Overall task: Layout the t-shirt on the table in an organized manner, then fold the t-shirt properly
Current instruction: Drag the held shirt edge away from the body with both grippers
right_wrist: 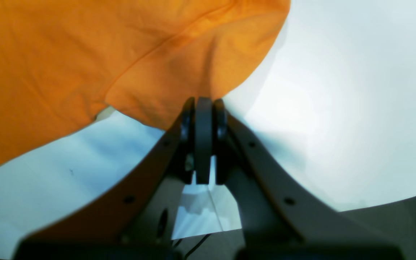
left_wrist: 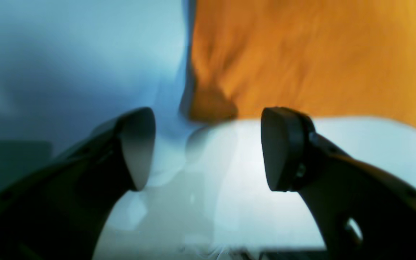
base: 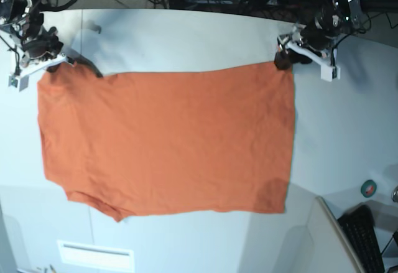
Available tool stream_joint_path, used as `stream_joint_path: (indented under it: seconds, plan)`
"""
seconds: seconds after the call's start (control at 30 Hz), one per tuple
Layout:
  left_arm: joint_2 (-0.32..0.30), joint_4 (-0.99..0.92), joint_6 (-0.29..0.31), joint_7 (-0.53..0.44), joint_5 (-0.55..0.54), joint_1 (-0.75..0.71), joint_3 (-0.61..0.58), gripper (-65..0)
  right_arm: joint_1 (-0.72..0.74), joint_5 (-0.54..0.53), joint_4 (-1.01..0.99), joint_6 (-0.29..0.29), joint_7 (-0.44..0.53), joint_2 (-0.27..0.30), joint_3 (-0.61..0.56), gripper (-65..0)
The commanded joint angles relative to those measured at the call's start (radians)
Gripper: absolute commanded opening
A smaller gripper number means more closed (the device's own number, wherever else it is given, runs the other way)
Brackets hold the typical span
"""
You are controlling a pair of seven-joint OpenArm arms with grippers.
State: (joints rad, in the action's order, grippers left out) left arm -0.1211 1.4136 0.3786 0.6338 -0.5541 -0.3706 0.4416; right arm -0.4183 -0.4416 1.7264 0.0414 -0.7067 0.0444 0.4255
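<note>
Two grippers flank the t-shirt [base: 165, 139], spread flat mid-table [base: 186, 37]: the right gripper [right_wrist: 203, 108] pinches its corner, the left gripper [left_wrist: 208, 148] gapes empty beside its edge; layout nearly done, folding awaits regrasping

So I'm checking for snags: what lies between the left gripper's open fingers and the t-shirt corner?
Only bare table; left wrist view shows left gripper just short of the t-shirt.

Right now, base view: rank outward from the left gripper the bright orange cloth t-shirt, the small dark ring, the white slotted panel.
1. t-shirt: corner right at the left gripper.
2. dark ring: lower right.
3. slotted panel: bottom left.
</note>
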Motion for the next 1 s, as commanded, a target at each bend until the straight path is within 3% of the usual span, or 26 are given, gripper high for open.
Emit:
stream_joint_path:
  seconds: [0.0, 0.33, 0.5, 0.7, 0.83, 0.97]
  plan:
    - [0.004, -0.009, 0.007, 0.002, -0.001, -0.005, 0.001, -21.6, 0.008, -0.006, 0.013, 0.001, 0.014, 0.008, 0.003, -65.0]
    - [0.028, -0.053, 0.007, 0.002, -0.001, 0.023, 0.001, -22.4, 0.012, -0.004, 0.013, 0.001, 0.014, 0.008, 0.005, -65.0]
    - [0.028, -0.093, 0.007, 0.004, -0.001, 0.041, 0.001, -37.8, 0.014, -0.004, 0.013, 0.001, 0.014, 0.007, 0.003, -65.0]
    - [0.028, -0.124, 0.007, 0.004, -0.001, 0.048, 0.007, -43.6, 0.014, -0.004, 0.013, 0.001, 0.014, 0.008, 0.003, -65.0]
    - [0.027, -0.115, 0.007, 0.005, -0.001, 0.046, 0.013, -65.0, 0.014, -0.004, 0.013, 0.001, 0.014, 0.005, 0.003, -65.0]
    - [0.022, -0.115, 0.006, 0.005, -0.001, 0.045, 0.013, -65.0, 0.012, -0.004, 0.014, 0.001, 0.014, 0.002, 0.006, -65.0]
